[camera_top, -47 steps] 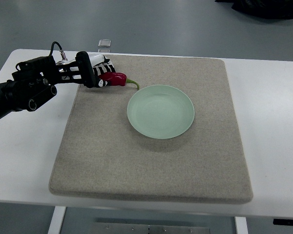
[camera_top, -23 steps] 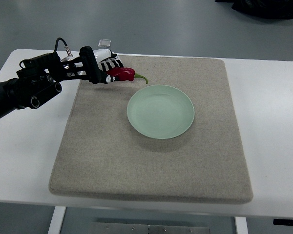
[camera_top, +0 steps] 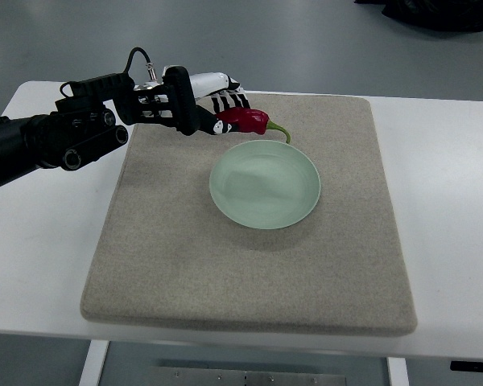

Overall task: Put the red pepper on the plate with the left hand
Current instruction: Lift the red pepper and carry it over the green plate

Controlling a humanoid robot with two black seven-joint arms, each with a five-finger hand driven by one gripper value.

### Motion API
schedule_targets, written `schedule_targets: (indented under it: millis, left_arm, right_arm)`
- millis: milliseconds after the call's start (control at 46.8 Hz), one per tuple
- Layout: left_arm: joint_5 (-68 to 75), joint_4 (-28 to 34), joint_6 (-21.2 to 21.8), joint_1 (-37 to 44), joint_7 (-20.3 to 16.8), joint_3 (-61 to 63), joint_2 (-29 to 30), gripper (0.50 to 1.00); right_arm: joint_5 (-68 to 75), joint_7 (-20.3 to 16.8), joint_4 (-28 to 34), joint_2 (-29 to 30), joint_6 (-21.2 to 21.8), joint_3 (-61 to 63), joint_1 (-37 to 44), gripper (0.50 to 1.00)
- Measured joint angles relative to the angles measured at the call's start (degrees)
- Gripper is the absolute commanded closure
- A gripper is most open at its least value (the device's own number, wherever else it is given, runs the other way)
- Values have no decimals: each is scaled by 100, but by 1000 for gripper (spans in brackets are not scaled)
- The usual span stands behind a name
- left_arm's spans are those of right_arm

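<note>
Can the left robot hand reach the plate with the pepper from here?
Probably yes: the left robot hand holds the pepper just behind the plate, whose face is bare, with nothing between them.

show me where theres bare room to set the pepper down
The plate is bare all over, and so is the mat in front of it and to its right. The only crowded spot is the plate's far-left rim, where the left hand holds the red pepper.

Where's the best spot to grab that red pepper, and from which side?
Probably the fat red body of the red pepper, from the left, away from its thin curved green stem, which points right toward the green plate. That is how the left hand holds it now, fingers closed on the body's left end.
</note>
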Motion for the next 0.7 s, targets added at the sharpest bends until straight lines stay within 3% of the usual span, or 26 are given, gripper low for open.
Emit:
schedule_targets:
  millis: [704]
  left_arm:
    - [1001, -430, -201, 27, 2, 11, -363, 999]
  right_arm:
    - [2, 0, 1, 0, 0, 0, 0, 568]
